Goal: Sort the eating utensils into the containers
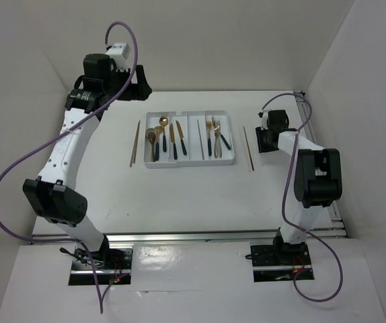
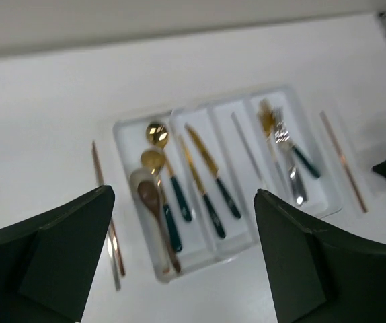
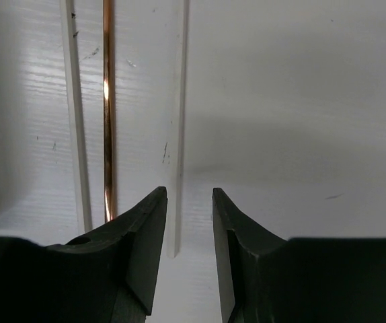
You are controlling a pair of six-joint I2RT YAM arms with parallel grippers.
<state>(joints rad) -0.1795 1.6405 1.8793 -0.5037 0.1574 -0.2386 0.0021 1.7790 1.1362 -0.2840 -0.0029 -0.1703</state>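
Observation:
The white four-compartment tray [image 1: 190, 161] lies mid-table. From left, its compartments hold spoons [image 1: 155, 136], knives [image 1: 177, 138], one chopstick [image 1: 200, 138] and forks [image 1: 214, 134]. Two chopsticks [image 1: 134, 142] lie on the table left of the tray and three chopsticks [image 1: 247, 148] right of it, one copper and two white. My left gripper [image 1: 138, 85] hovers high behind the tray's left end, open and empty. In the left wrist view the gripper [image 2: 183, 195] frames the tray [image 2: 210, 256]. My right gripper [image 1: 261, 138] is low beside the right chopsticks [image 3: 109, 108], narrowly open and empty [image 3: 187, 195]. The copper chopstick lies just left of its left finger [image 3: 142, 235].
White walls enclose the table on the left, back and right. Two white chopsticks lie on the table under the right gripper. A purple cable [image 1: 18, 161] loops off the left arm. The right wall is close to the right arm [image 1: 317, 175].

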